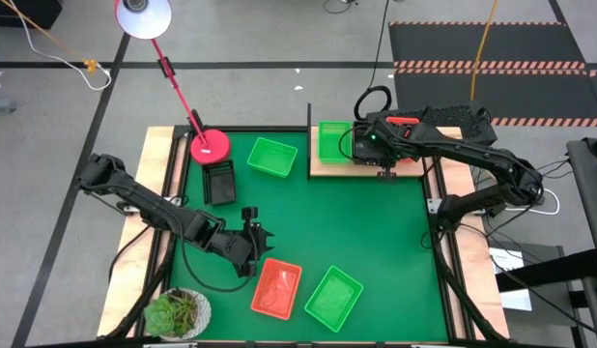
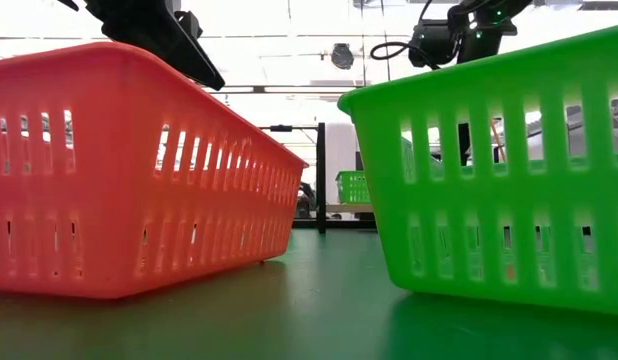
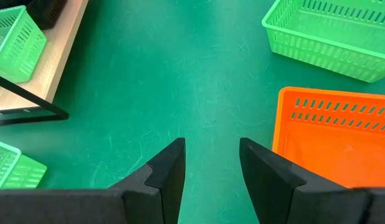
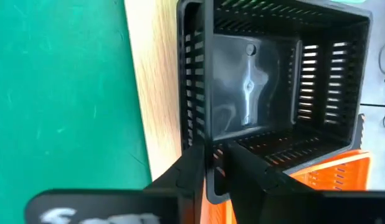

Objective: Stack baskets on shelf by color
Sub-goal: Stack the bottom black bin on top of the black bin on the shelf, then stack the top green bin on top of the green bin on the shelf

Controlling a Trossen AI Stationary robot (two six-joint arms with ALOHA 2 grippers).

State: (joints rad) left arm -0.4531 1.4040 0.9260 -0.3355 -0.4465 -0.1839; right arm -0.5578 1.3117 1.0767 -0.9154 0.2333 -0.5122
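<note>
Right hand (image 4: 212, 163) straddles the wall of a black basket (image 4: 273, 81) on the shelf (image 4: 156, 87), fingers barely apart, a green basket (image 1: 334, 141) beside it; by the open left hand (image 3: 211, 180), orange basket (image 3: 332, 137) and others await stacking.

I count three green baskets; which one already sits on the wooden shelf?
The green basket at the far side, on the shelf; the other two lie on the green mat.

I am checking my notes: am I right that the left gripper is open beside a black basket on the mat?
Not quite: the basket beside the left gripper is orange, not black, as the left wrist view shows. The gripper is open and the basket lies on the mat.
</note>
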